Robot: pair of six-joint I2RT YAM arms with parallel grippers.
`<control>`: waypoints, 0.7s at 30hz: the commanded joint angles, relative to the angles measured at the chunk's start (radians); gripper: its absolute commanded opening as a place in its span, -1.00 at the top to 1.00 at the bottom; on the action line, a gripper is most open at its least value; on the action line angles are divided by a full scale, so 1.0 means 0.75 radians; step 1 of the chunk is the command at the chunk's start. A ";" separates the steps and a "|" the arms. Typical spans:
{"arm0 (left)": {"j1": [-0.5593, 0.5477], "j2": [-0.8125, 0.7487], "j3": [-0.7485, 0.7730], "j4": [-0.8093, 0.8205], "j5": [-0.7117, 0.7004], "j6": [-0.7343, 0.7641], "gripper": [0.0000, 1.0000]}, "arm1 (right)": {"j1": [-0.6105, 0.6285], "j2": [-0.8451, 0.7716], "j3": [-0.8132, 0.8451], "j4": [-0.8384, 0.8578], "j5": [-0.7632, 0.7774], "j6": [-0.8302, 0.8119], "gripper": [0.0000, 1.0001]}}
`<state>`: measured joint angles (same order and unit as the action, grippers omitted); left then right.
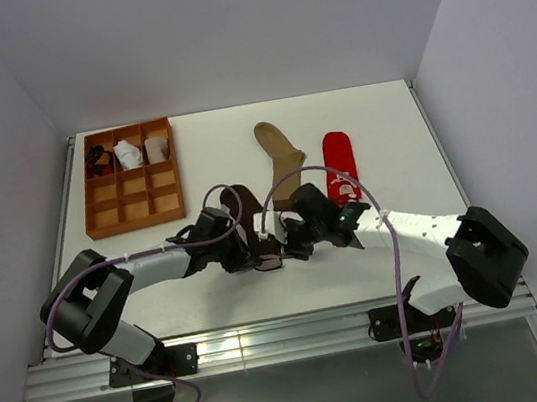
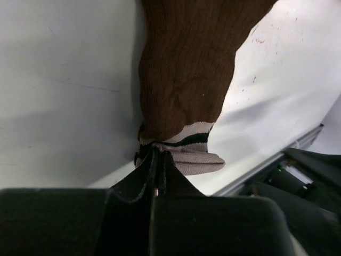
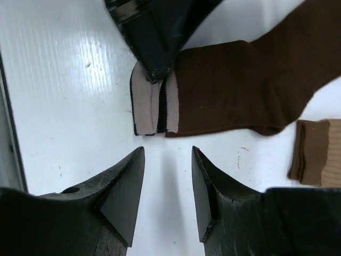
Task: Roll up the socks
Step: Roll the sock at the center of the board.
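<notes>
The dark brown sock [image 1: 245, 207] lies flat at the table's middle front, its striped cuff [image 3: 149, 106] toward the near edge. My left gripper [image 2: 159, 153] is shut on that cuff's edge; its black fingers [image 3: 154, 37] pinch the cuff from the far side in the right wrist view. Just short of the cuff, my right gripper [image 3: 168, 152] stands open over bare table, holding nothing. In the top view the two grippers, left [image 1: 253, 249] and right [image 1: 288, 247], meet over the cuff. The tan sock [image 1: 283, 163] and red sock [image 1: 340, 165] lie flat farther back.
A wooden compartment tray [image 1: 136, 213] stands at the back left, with small white and black sock bundles [image 1: 127, 153] in its top row. The tan sock's cuff [image 3: 317, 152] lies close to the brown sock's right side. The table's metal front rail [image 1: 269, 340] runs near the arm bases.
</notes>
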<state>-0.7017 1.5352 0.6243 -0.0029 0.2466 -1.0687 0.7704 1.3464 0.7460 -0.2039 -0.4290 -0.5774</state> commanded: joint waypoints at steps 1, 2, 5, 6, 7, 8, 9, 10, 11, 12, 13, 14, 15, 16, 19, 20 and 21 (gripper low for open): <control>0.001 0.096 -0.041 -0.242 0.074 -0.021 0.99 | 0.073 -0.040 -0.045 0.124 0.110 -0.130 0.05; 0.005 0.107 -0.035 -0.250 0.076 -0.025 0.99 | 0.097 -0.046 -0.086 0.143 0.158 -0.152 0.05; 0.009 0.137 -0.010 -0.266 0.088 -0.025 0.99 | 0.216 -0.057 -0.146 0.196 0.228 -0.195 0.06; 0.011 0.158 0.006 -0.270 0.105 -0.023 0.99 | 0.241 -0.063 -0.158 0.214 0.257 -0.200 0.05; 0.013 0.168 0.012 -0.270 0.111 -0.021 0.99 | 0.259 -0.057 -0.162 0.227 0.279 -0.204 0.05; 0.017 0.176 0.022 -0.282 0.113 -0.019 0.99 | 0.300 -0.051 -0.164 0.229 0.302 -0.222 0.05; 0.021 0.190 0.037 -0.287 0.115 -0.017 0.99 | 0.322 -0.042 -0.172 0.241 0.359 -0.236 0.05; 0.021 0.197 0.043 -0.289 0.121 -0.013 0.99 | 0.345 -0.036 -0.183 0.265 0.386 -0.257 0.05; 0.023 0.207 0.047 -0.295 0.123 -0.011 0.99 | 0.384 -0.036 -0.205 0.266 0.404 -0.265 0.05; 0.023 0.209 0.059 -0.299 0.121 -0.009 0.99 | 0.402 -0.026 -0.211 0.322 0.441 -0.275 0.05; 0.023 0.209 0.063 -0.303 0.123 -0.003 0.99 | 0.417 -0.016 -0.215 0.335 0.453 -0.277 0.05; 0.025 0.209 0.065 -0.303 0.125 -0.003 0.99 | 0.427 -0.004 -0.219 0.343 0.470 -0.281 0.05; 0.027 0.209 0.068 -0.307 0.123 -0.003 0.99 | 0.443 0.009 -0.221 0.354 0.482 -0.283 0.07; 0.030 0.209 0.066 -0.303 0.125 -0.001 0.99 | 0.447 0.025 -0.228 0.370 0.500 -0.290 0.09; 0.040 0.209 0.066 -0.305 0.133 0.007 0.99 | 0.464 0.017 -0.264 0.411 0.529 -0.310 0.14; 0.042 0.209 0.063 -0.305 0.135 0.012 0.99 | 0.470 -0.001 -0.271 0.417 0.535 -0.316 0.14; 0.044 0.209 0.063 -0.305 0.137 0.014 0.99 | 0.480 -0.006 -0.275 0.419 0.539 -0.318 0.14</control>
<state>-0.6701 1.6409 0.7078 -0.0677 0.4145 -1.1042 1.1152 1.3602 0.5552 0.0391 -0.0742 -0.7853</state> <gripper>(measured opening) 0.030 0.435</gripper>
